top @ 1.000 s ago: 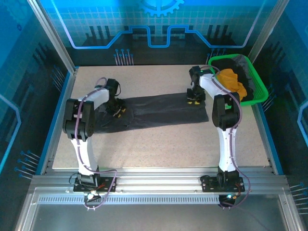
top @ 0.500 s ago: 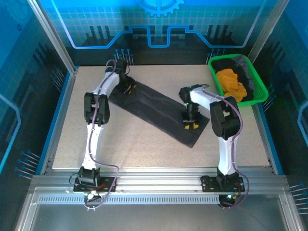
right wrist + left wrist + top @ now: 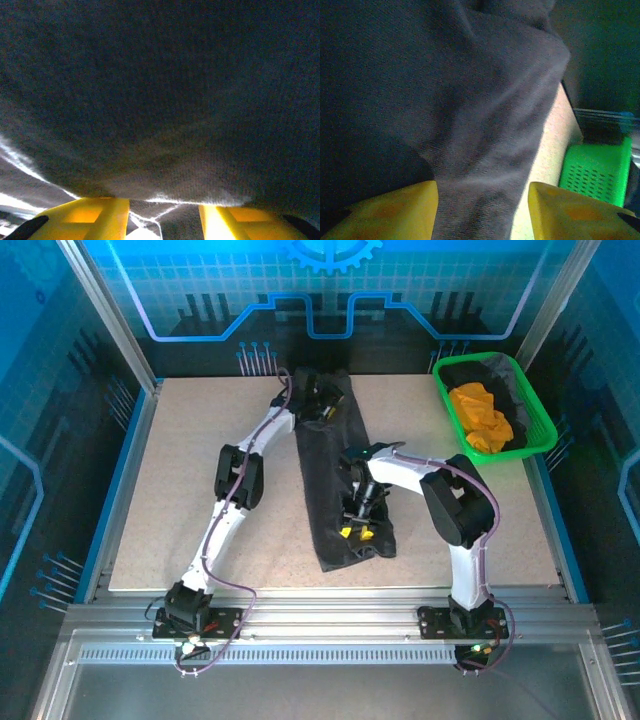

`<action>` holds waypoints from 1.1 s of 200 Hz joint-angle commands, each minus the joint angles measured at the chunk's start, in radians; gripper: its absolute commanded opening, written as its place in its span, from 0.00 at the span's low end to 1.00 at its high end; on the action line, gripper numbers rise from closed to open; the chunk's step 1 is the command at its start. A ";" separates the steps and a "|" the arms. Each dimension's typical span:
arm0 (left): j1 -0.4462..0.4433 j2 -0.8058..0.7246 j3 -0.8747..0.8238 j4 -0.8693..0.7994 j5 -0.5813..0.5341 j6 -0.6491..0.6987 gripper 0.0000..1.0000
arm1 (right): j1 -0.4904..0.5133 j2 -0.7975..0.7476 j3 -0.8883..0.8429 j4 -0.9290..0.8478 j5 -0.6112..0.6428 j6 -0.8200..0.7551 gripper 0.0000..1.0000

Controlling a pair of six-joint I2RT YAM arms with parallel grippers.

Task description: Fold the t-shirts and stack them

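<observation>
In the middle of the worktop (image 3: 180, 490) lies the big charcoal t-shirt (image 3: 325, 470). It runs in 1 long strip from the far edge down toward the near edge. The left pincer (image 3: 482, 196) is over the far end of the strip and the right pincer (image 3: 354, 532) is over the near end. I think the 2 arms are at opposite ends so the cloth is pulled out long and straight, ready for the next fold. Both pincers are open. In each wrist view the 2 yellow fingers stand well apart, with the cloth in front of them and nothing pinched between them. I think they are low so the shirt ends up flat and does not drop in a heap. The shirt looks soft and dark grey, with gentle creases. It is narrow, so I think its sides are already folded in. The near end is a bit wider and lumpy. The orange t-shirt (image 3: 482, 415) and the other dark t-shirt (image 3: 475, 373) wait in the green basket (image 3: 543, 435) at the far right corner, well apart from the strip.
</observation>
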 commanded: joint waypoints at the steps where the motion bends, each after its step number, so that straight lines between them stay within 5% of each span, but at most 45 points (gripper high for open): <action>1: 0.022 -0.049 0.043 0.014 0.095 0.042 0.52 | -0.035 -0.079 -0.021 0.087 -0.053 0.038 0.45; 57: -0.014 -0.726 -0.820 0.066 -0.002 0.147 0.51 | -0.203 -0.483 -0.262 0.079 0.048 -0.110 0.60; 86: -0.089 -0.963 -1.169 -0.149 0.061 0.226 0.49 | -0.263 -0.522 -0.367 0.012 0.120 -0.207 0.59; 117: -0.185 -1.149 -1.543 -0.229 0.209 0.206 0.49 | -0.268 -0.466 -0.449 0.071 0.055 -0.228 0.60; 141: -0.283 -1.189 -1.652 -0.271 0.277 0.189 0.49 | -0.235 -0.392 -0.449 0.102 0.042 -0.230 0.58; 171: -0.303 -1.151 -1.620 -0.373 0.304 0.225 0.51 | -0.196 -0.338 -0.440 0.140 0.036 -0.210 0.51; 220: -0.370 -1.141 -1.706 -0.251 0.319 0.091 0.51 | -0.163 -0.310 -0.449 0.173 0.030 -0.163 0.19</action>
